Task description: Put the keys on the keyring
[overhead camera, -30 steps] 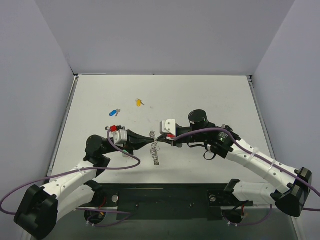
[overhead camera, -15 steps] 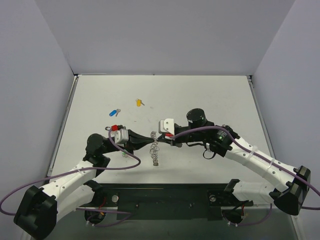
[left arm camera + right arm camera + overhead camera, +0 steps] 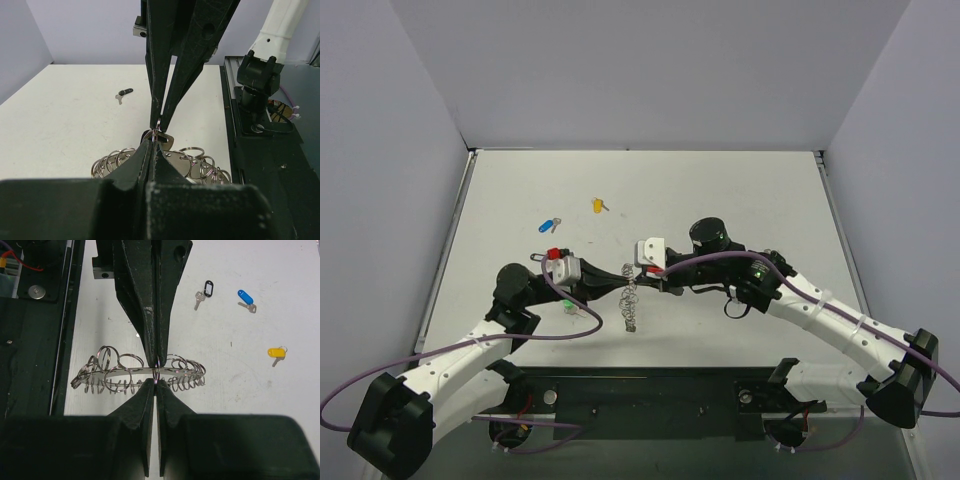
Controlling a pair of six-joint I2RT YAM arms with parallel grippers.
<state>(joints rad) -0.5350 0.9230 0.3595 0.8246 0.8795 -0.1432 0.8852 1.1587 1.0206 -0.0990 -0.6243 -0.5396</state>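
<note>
Our right wrist view, unlike the left, shows the small blue-headed key (image 3: 243, 295) and yellow-headed key (image 3: 276, 353). Our left gripper (image 3: 156, 145) and right gripper (image 3: 156, 387) meet tip to tip, jaws pressed together on one loop of the silver coiled metal keyring (image 3: 115, 372) beneath them.

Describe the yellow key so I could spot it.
On the white table, look at the far half, left of centre. Two tiny keys lie there; the yellow key is farther back, right of the blue key, its head the only yellow one.

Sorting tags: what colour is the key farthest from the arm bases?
Yellow; the key shows best in the right wrist view.
</note>
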